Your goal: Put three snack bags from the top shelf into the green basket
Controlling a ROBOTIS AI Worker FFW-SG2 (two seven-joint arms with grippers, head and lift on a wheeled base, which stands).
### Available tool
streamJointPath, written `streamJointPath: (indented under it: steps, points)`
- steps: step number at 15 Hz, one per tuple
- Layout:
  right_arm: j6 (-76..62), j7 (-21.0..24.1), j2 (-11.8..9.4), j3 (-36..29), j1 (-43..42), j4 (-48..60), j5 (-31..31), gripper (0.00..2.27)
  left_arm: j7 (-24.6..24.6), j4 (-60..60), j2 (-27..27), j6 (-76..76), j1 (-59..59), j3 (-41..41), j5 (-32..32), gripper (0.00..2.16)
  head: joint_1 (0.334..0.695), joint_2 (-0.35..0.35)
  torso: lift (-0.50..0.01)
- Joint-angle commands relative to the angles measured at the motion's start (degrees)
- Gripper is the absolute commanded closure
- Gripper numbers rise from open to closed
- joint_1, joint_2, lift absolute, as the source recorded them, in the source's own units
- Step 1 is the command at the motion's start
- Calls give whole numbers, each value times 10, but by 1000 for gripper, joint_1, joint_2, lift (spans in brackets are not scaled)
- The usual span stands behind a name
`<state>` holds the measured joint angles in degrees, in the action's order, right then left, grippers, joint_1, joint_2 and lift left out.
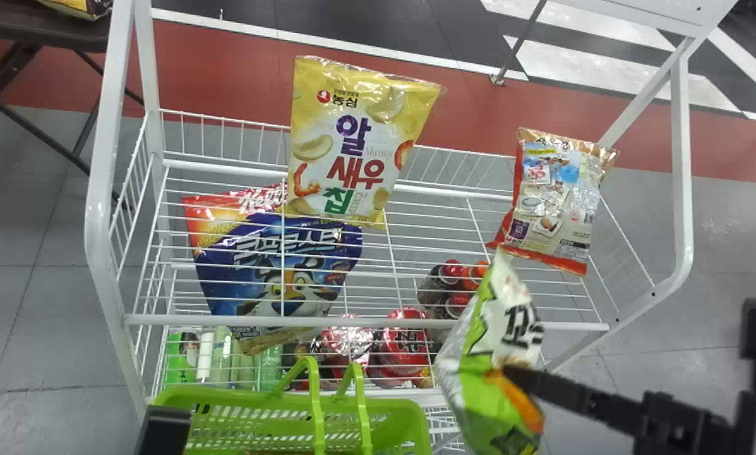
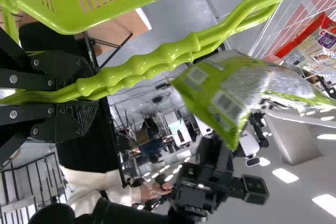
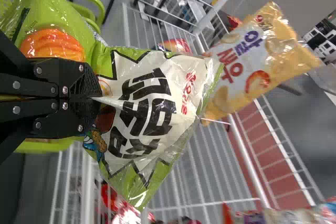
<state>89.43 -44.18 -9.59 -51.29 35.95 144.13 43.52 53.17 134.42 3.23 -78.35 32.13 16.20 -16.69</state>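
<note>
The green-and-white bag (image 1: 479,379) was clamped in the right gripper's (image 3: 95,98) jaws, near the green basket (image 1: 216,398). None was seen bagged inside; two, the yellow bag (image 1: 352,145) and red-edged bag (image 1: 551,202), were left on the top shelf (image 1: 163,320). Both were shown by the head view; by the left wrist view, the basket handles (image 2: 152,64) were revealed clamped in the left gripper's (image 2: 88,96) jaws.
</note>
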Motion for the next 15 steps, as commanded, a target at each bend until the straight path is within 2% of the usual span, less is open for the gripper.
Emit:
streamJointPath:
  steps: [1, 5, 9, 11, 13, 15]
  points:
    - [7, -9, 5, 71, 24, -26, -39, 2192, 0, 1, -1, -2, -4, 3, -3, 2017, 695, -350, -47]
    - [7, -4, 3, 209, 40, -57, -126, 2192, 0, 1, -2, -2, -7, 8, -3, 2017, 695, -350, -47]
    - [-137, 11, -24, 352, 39, -114, -208, 2192, 0, 4, 0, -4, -7, 8, -3, 2017, 695, -350, -47]
    - [-181, 38, -29, 388, 22, -145, -237, 2192, 0, 4, 2, -5, -10, 8, -5, 2017, 695, -350, -47]
    - [-227, 71, -44, 423, 8, -175, -272, 2189, 1, 5, 5, -9, -15, 7, -13, 2017, 695, -350, -47]
    - [-227, 84, -53, 452, -13, -206, -296, 2169, 0, 4, 5, -11, -20, 4, -19, 2017, 695, -350, -47]
